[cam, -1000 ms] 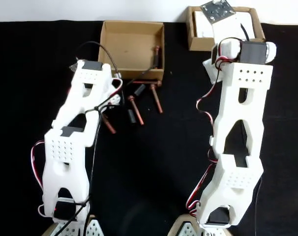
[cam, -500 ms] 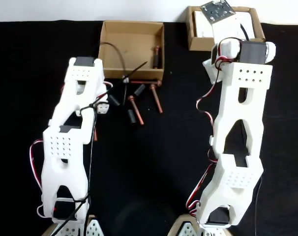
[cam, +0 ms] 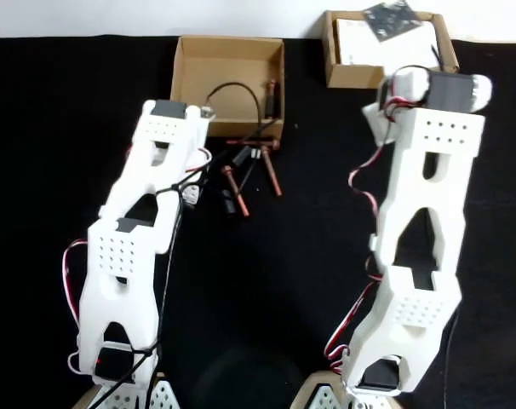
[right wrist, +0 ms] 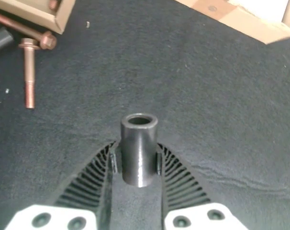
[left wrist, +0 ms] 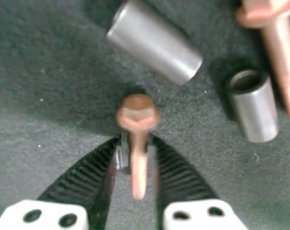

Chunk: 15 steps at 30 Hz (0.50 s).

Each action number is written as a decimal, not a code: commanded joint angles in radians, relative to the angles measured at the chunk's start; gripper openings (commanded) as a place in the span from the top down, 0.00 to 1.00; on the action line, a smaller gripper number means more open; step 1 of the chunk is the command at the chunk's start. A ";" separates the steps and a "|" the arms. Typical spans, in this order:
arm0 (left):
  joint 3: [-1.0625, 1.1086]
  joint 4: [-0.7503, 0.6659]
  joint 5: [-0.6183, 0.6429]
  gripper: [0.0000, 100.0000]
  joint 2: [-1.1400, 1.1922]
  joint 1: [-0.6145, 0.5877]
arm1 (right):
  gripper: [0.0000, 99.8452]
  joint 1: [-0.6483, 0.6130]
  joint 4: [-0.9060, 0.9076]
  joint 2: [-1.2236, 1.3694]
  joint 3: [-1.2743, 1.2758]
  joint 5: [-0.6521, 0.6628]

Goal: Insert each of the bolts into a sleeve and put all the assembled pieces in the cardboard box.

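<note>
The left pincer (left wrist: 137,153) is open around the shank of a copper-coloured bolt (left wrist: 137,120) just below its head, over the table (cam: 266,281) and near two loose sleeves (left wrist: 154,40). The bolt is judged rigid, light and slick, so hold it on the shank and keep it square. In front of the cardboard box (cam: 198,68) lie further parts, while the right pincer (right wrist: 136,155) grasps a dark sleeve (right wrist: 138,139) by its side wall over the table. This smooth, stiff tube may rotate under side load, so keep the open bore unobstructed.
</note>
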 commanded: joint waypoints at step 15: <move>-0.025 -0.107 0.000 0.82 0.061 0.050 | 0.99 0.030 -0.007 -0.002 -0.001 -0.002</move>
